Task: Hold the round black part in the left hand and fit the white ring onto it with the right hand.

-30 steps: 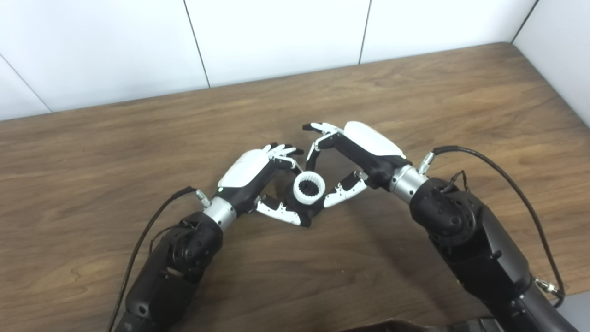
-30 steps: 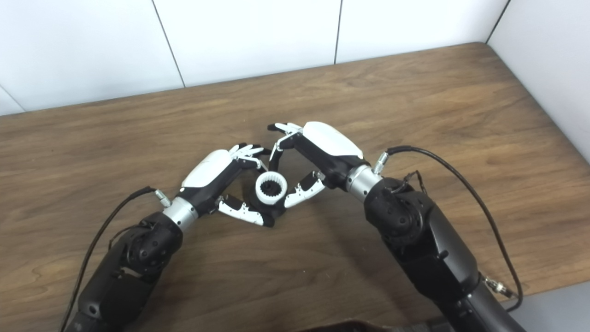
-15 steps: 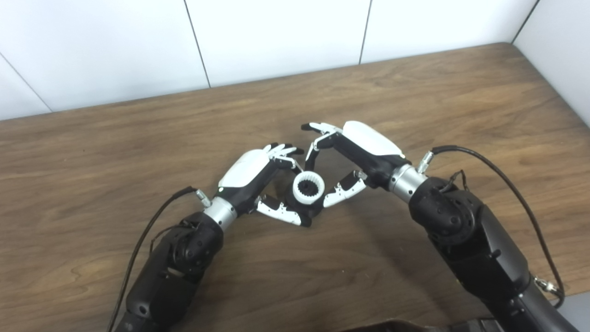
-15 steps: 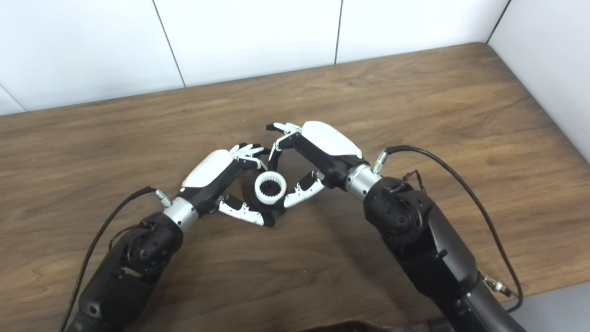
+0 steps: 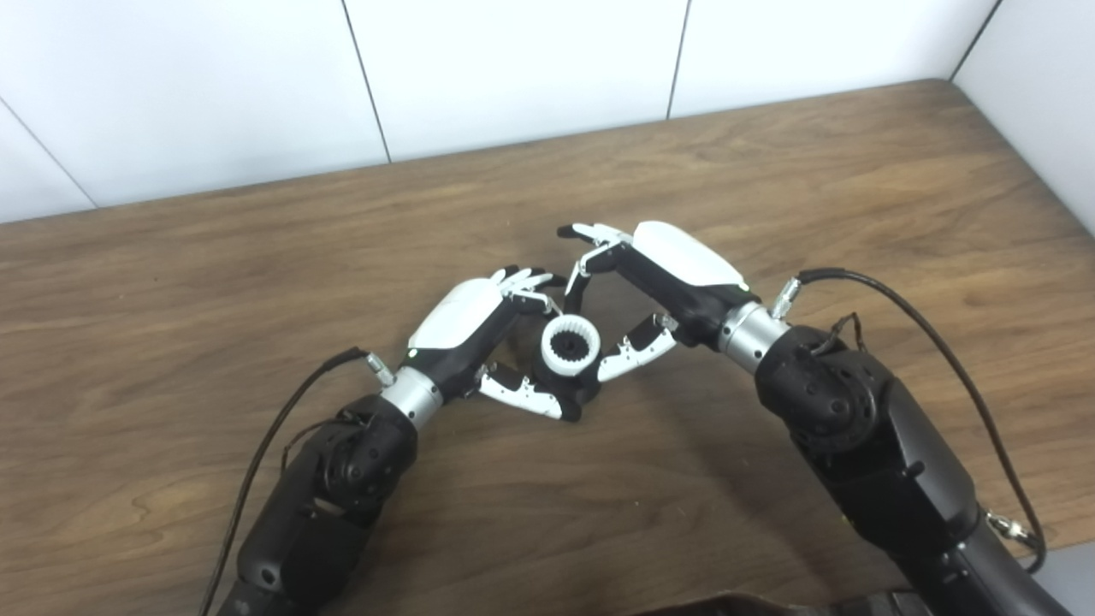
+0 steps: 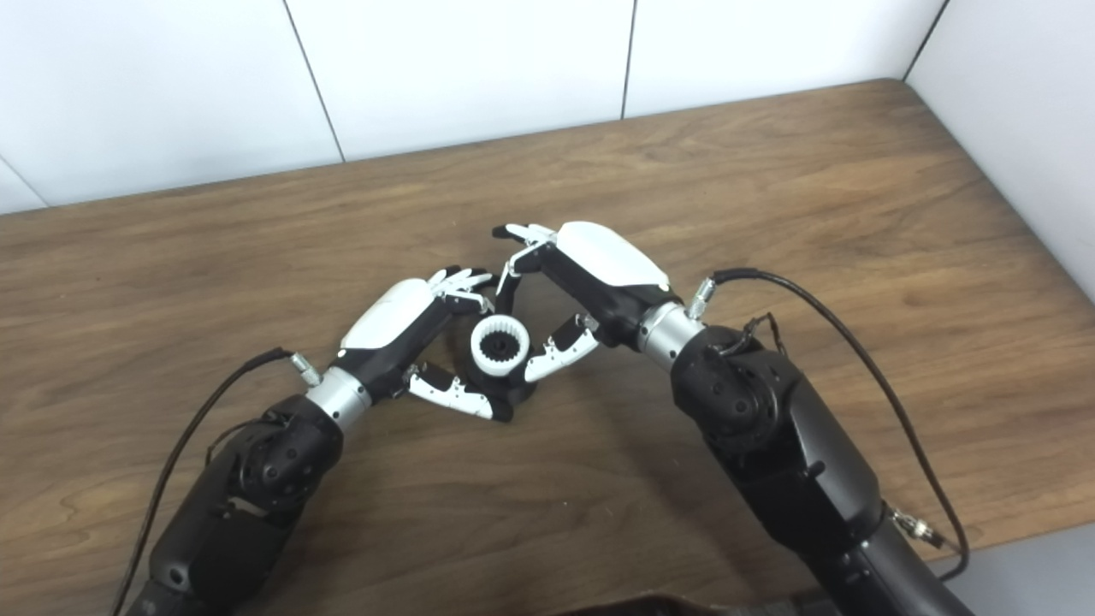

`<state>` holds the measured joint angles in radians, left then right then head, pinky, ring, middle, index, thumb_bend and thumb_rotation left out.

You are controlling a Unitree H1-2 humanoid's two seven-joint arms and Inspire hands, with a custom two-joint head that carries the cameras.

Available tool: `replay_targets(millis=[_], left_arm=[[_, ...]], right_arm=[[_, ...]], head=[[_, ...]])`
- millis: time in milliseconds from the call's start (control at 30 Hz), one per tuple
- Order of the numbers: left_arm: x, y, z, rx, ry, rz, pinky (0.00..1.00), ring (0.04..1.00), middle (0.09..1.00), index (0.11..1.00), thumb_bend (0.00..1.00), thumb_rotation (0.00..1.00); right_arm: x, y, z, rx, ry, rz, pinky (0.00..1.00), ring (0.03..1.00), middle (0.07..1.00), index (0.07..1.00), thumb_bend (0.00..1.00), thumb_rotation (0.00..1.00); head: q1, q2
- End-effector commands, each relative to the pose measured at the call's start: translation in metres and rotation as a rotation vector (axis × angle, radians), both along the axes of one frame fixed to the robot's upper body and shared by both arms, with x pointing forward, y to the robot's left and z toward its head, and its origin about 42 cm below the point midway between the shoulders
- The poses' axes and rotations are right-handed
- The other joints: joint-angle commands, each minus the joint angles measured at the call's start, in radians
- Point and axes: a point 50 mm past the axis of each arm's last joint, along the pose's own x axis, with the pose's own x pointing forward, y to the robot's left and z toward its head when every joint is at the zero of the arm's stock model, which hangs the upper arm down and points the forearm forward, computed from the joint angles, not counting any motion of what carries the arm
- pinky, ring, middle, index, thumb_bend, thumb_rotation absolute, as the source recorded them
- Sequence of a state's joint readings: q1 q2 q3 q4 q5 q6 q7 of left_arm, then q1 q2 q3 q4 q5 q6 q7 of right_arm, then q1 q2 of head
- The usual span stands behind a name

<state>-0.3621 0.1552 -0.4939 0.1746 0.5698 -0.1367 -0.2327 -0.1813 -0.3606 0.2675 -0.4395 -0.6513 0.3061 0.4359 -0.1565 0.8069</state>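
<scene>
Motion over the last second has been slight: both arms and the assembly have stayed nearly in place, and the grips look unchanged. The white ring [image 5: 571, 345], toothed on its inside, sits on top of the round black part [image 5: 583, 389], which the left robot hand [image 5: 479, 329] holds closed around it between thumb below and fingers above, just over the desk [image 5: 770, 171]. The right robot hand [image 5: 659, 282] stays at the ring, its thumb touching the ring's right rim and its fingers curled down at the far side; whether it truly pinches the ring or only rests against it I cannot tell. Judging by the ring lying level on the black part, the fit seems nearly or wholly done, and what remains is probably a last press and a release. Room for moving is generous: bare wood lies all around the two hands, the white wall runs along the far edge and the right edge, both well apart from the work, and the near desk edge shows only at the lower right corner.
</scene>
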Motion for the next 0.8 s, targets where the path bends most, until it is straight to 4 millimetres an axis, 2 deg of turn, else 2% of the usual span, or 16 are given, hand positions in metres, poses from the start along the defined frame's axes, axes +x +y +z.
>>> replay_targets(millis=[0, 67, 567, 767], left_arm=[[-0.0037, -0.0074, -0.0005, 0.012, -0.002, -0.029, 1.00, 0.969, 0.915, 0.479, 0.52, 0.05], [-0.0038, -0.0075, -0.0004, 0.016, 0.002, -0.026, 1.00, 0.974, 0.919, 0.479, 0.52, 0.05], [-0.0044, -0.0067, 0.0005, -0.005, 0.001, -0.024, 1.00, 0.965, 0.910, 0.479, 0.52, 0.05], [-0.0043, -0.0071, 0.0012, -0.003, -0.003, -0.025, 1.00, 0.966, 0.911, 0.479, 0.52, 0.05]], right_arm=[[0.0049, 0.0026, 0.0153, 0.002, -0.065, 0.019, 0.83, 0.958, 0.942, 0.479, 0.51, 0.14], [0.0050, 0.0027, 0.0155, 0.002, -0.064, 0.019, 0.85, 0.959, 0.945, 0.479, 0.51, 0.14], [0.0042, 0.0022, 0.0152, -0.005, -0.062, 0.019, 0.79, 0.957, 0.940, 0.479, 0.51, 0.14], [0.0067, -0.0013, 0.0104, -0.011, -0.049, 0.008, 0.81, 0.955, 0.935, 0.479, 0.51, 0.14]], head=[[-0.001, 0.001], [-0.001, 0.001], [-0.004, 0.009], [-0.004, 0.009]])
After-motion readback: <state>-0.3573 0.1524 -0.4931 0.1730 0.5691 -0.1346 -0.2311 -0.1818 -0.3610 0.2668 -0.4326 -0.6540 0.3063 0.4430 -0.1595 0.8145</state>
